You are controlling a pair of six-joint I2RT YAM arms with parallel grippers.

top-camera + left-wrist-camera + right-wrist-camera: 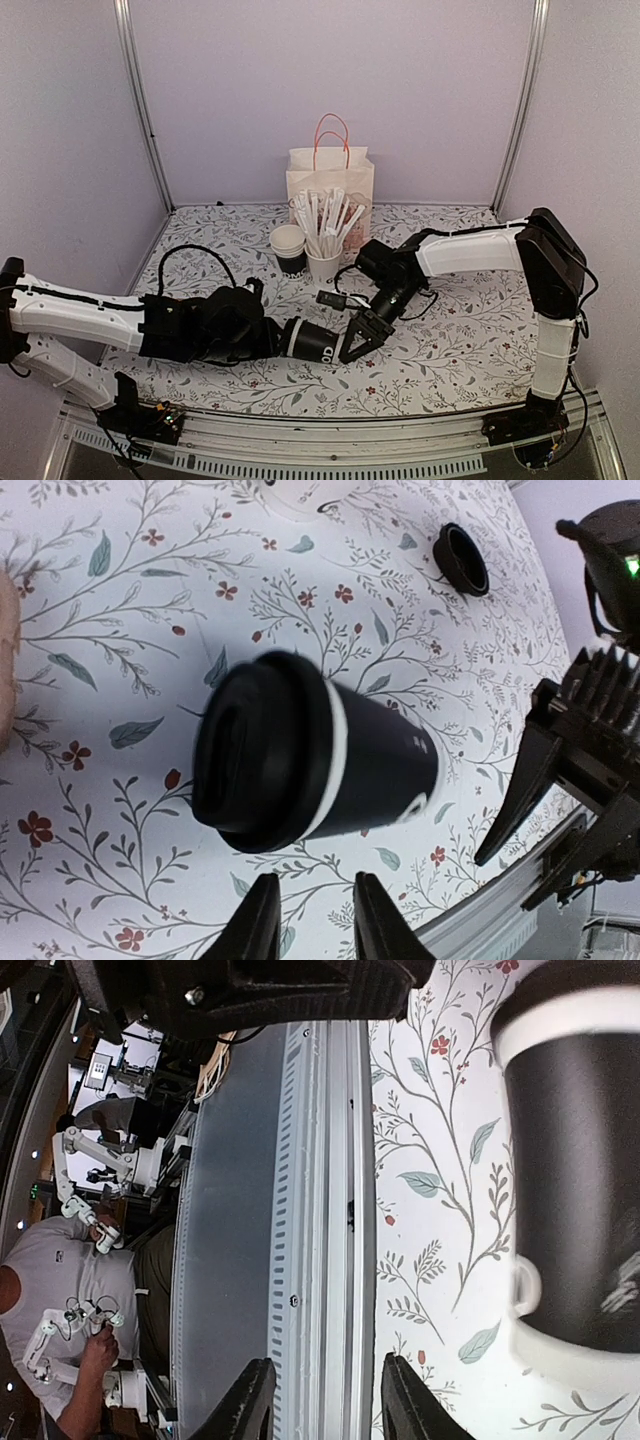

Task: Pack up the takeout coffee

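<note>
1. One table (480, 330), covered in a floral cloth, carries everything I can see.
2. Two arms reach in low toward the near middle. The left gripper (315, 882) has its fingers a narrow way apart with nothing between them. The right gripper (362, 336) is spread wider and also grips nothing.
3. One pale paper bag (330, 180) with orange handles stands upright at the back.
4. One stack of cups (289, 250), dark with white rims, and one white cup of wrapped sticks (325, 265) stand side by side between the bag and the coffee.
5. One takeout coffee (318, 343), lid on, lies on its side on the cloth between the two grippers. Its lid points toward the left one.
6. One small round black object (462, 558) lies beyond the coffee; I cannot tell what it is.
</note>
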